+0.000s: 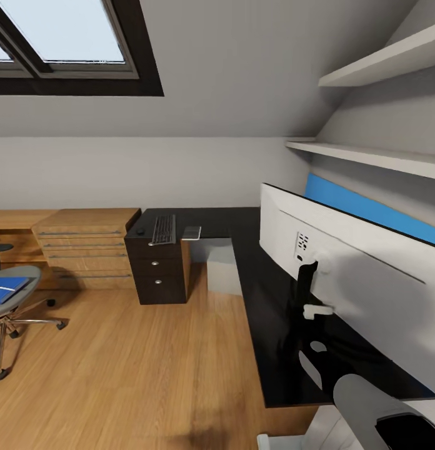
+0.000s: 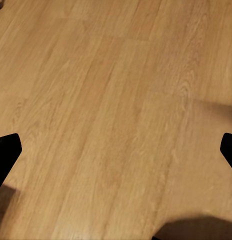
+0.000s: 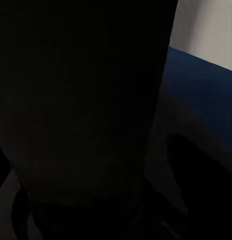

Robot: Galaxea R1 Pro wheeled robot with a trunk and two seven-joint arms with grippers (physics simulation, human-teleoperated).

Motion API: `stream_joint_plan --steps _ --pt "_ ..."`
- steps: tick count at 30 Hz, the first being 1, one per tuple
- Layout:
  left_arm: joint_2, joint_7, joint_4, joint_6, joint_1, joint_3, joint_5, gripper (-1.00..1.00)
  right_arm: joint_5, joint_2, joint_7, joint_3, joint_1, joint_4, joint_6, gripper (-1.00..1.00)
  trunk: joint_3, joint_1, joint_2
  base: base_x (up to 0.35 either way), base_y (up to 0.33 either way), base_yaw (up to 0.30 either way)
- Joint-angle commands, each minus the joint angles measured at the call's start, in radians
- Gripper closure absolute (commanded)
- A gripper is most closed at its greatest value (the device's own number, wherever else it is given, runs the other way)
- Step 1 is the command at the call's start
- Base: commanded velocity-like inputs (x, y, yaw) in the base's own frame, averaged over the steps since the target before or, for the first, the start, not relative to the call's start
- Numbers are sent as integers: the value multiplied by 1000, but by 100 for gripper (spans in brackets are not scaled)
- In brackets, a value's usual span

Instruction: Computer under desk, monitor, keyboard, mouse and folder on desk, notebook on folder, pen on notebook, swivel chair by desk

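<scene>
Head view: the desk (image 1: pixel 267 300) runs as a black L, 1 arm along the far wall and the other coming toward the camera on the right. Its long near edge borders a wide stretch of bare plank floor (image 1: pixel 136 362) — the largest open room for moving. The monitor (image 1: pixel 355 275) stands on the right arm of the desk with its pale back and black foot toward the camera, close to the blue wall panel (image 1: pixel 374 209). On the far arm lie the keyboard (image 1: pixel 163 229), the small black mouse (image 1: pixel 140 232) just beside it, and a flat grey item (image 1: pixel 192 232) on the keyboard's other side that I cannot identify surely. Under the desk corner sits the pale computer (image 1: pixel 224 269), beside the dark drawer unit (image 1: pixel 158 272). At the left edge the swivel chair (image 1: pixel 14 294) stands well apart from the desk, with the blue folder (image 1: pixel 6 289) on its seat.

Left wrist view: the left gripper (image 2: pixel 116 150) hangs over bare floor, its 2 dark fingertips (image 2: pixel 6 150) spread wide at opposite edges, holding and touching nothing.

Right wrist view: a dark surface sits right up against the camera, with a strip of blue panel and grey wall beyond — whether the right claw is apart or together, I cannot tell.
</scene>
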Motion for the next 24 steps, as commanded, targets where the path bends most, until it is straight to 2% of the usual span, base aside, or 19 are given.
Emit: stream_joint_plan --steps 1,17,24 --pt "1 5 0 -2 -1 -9 6 -100 -10 -1 -4 9 -1 1 -3 -100 -1 0 -1 0 0 0" --pt "4 2 0 -2 -1 -8 6 -100 -10 -1 -3 7 -1 1 -3 -100 -1 0 -1 -2 0 0" --pt "4 2 0 -2 0 -8 6 -100 -8 -1 -3 7 -1 0 -4 -100 -1 0 -1 -207 0 0"
